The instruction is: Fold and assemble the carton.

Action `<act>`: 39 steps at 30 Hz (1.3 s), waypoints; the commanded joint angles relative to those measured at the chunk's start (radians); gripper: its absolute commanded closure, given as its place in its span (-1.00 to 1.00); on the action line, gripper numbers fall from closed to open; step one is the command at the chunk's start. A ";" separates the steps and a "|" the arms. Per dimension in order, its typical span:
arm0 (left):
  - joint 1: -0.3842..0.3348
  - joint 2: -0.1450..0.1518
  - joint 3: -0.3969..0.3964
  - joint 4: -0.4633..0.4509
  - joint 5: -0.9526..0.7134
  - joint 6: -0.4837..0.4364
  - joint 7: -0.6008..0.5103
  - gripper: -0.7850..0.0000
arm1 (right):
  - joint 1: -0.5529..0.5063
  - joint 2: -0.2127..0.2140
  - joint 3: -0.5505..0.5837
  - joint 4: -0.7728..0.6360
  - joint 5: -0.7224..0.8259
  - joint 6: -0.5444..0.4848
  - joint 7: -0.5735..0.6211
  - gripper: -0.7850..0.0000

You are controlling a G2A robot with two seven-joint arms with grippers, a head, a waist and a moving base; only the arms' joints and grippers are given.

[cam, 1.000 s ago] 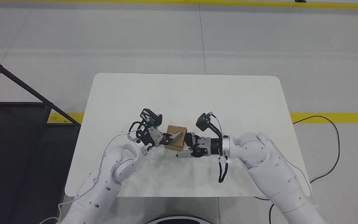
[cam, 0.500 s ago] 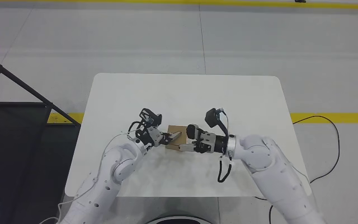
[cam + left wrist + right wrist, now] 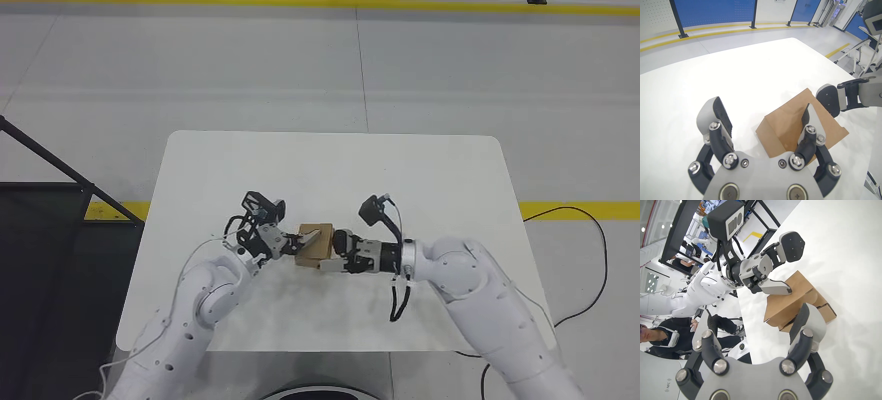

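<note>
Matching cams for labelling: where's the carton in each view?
Top view: carton mid-table, between left end effector and right end effector.
Left wrist view: carton behind one finger of the left end effector.
Right wrist view: carton past the right end effector, the left one's finger on it.
Shared landmark: white table.

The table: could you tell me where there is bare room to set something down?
The table is bare across its far half, edge to edge. The near middle is crowded: the left gripper and right gripper flank the carton.
</note>
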 commanded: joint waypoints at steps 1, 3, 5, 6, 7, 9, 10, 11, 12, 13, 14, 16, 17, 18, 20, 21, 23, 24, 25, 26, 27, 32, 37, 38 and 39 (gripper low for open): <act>0.003 0.001 -0.006 0.001 -0.002 -0.002 0.006 -1.00 | 0.004 -0.001 -0.005 -0.002 -0.006 -0.004 -0.002 -1.00; 0.008 0.001 -0.011 0.004 -0.010 -0.005 0.019 -1.00 | 0.006 -0.002 -0.008 -0.004 -0.014 -0.006 -0.007 -1.00; 0.013 0.001 -0.018 0.007 -0.031 -0.017 0.031 -1.00 | 0.008 -0.002 -0.012 -0.006 -0.023 -0.007 -0.008 -1.00; 0.015 0.002 -0.023 0.009 -0.042 -0.025 0.036 -1.00 | 0.009 -0.003 -0.014 -0.007 -0.027 -0.007 -0.007 -1.00; 0.017 0.002 -0.029 0.010 -0.050 -0.029 0.039 -1.00 | 0.010 -0.003 -0.016 -0.007 -0.028 -0.006 -0.007 -1.00; 0.022 0.004 -0.040 0.011 -0.056 -0.029 0.041 -1.00 | 0.013 -0.004 -0.020 -0.007 -0.035 -0.004 -0.005 -1.00; 0.024 0.004 -0.044 0.010 -0.057 -0.028 0.042 -1.00 | 0.014 -0.004 -0.022 -0.007 -0.037 -0.004 -0.005 -1.00; 0.027 0.005 -0.049 0.010 -0.059 -0.028 0.043 -1.00 | 0.015 -0.004 -0.024 -0.006 -0.039 -0.005 -0.006 -1.00; 0.030 0.005 -0.053 0.010 -0.062 -0.027 0.042 -1.00 | 0.016 -0.005 -0.025 -0.005 -0.041 -0.006 -0.006 -1.00; 0.032 0.006 -0.057 0.010 -0.063 -0.029 0.041 -1.00 | 0.018 -0.005 -0.027 -0.004 -0.042 -0.005 -0.007 -1.00; 0.035 0.007 -0.060 0.011 -0.064 -0.030 0.036 -1.00 | 0.019 -0.005 -0.028 -0.003 -0.044 -0.004 -0.007 -1.00; 0.039 0.009 -0.065 0.011 -0.061 -0.038 0.021 -1.00 | 0.020 -0.006 -0.030 -0.003 -0.046 -0.005 -0.008 -1.00; 0.040 0.010 -0.066 0.011 -0.059 -0.042 0.013 -1.00 | 0.021 -0.006 -0.031 -0.003 -0.047 -0.005 -0.009 -1.00; 0.041 0.010 -0.066 0.012 -0.058 -0.047 0.004 -1.00 | 0.021 -0.006 -0.031 -0.003 -0.048 -0.006 -0.008 -1.00; 0.042 0.011 -0.068 0.012 -0.058 -0.052 -0.003 -1.00 | 0.021 -0.006 -0.032 -0.003 -0.050 -0.007 -0.008 -1.00; 0.042 0.011 -0.068 0.012 -0.058 -0.052 -0.003 -1.00 | 0.021 -0.006 -0.033 -0.003 -0.052 -0.008 -0.008 -1.00; 0.042 0.012 -0.069 0.012 -0.059 -0.053 -0.005 -1.00 | 0.021 -0.005 -0.033 -0.004 -0.058 -0.011 -0.010 -1.00; 0.043 0.012 -0.069 0.012 -0.059 -0.053 -0.005 -1.00 | 0.019 -0.005 -0.031 -0.005 -0.061 -0.013 -0.014 -1.00; 0.044 0.012 -0.070 0.012 -0.060 -0.055 -0.005 -1.00 | 0.017 -0.004 -0.027 -0.006 -0.065 -0.014 -0.020 -1.00; 0.044 0.012 -0.072 0.012 -0.060 -0.056 -0.005 -1.00 | 0.013 -0.002 -0.022 -0.009 -0.069 -0.016 -0.027 -1.00; 0.046 0.013 -0.073 0.012 -0.060 -0.056 -0.005 -1.00 | 0.008 -0.001 -0.014 -0.013 -0.075 -0.017 -0.036 -1.00; 0.054 0.016 -0.085 0.013 -0.056 -0.065 -0.011 -1.00 | -0.038 0.014 0.041 -0.076 -0.121 -0.012 -0.080 -1.00; 0.060 0.018 -0.090 0.011 -0.056 -0.066 -0.016 -1.00 | -0.076 0.025 0.076 -0.127 -0.152 0.007 -0.099 -1.00; 0.061 0.018 -0.089 0.010 -0.056 -0.066 -0.016 -1.00 | -0.081 0.026 0.078 -0.137 -0.158 0.008 -0.108 -1.00; 0.061 0.018 -0.088 0.008 -0.054 -0.065 -0.017 -1.00 | -0.087 0.026 0.083 -0.143 -0.164 0.008 -0.124 -1.00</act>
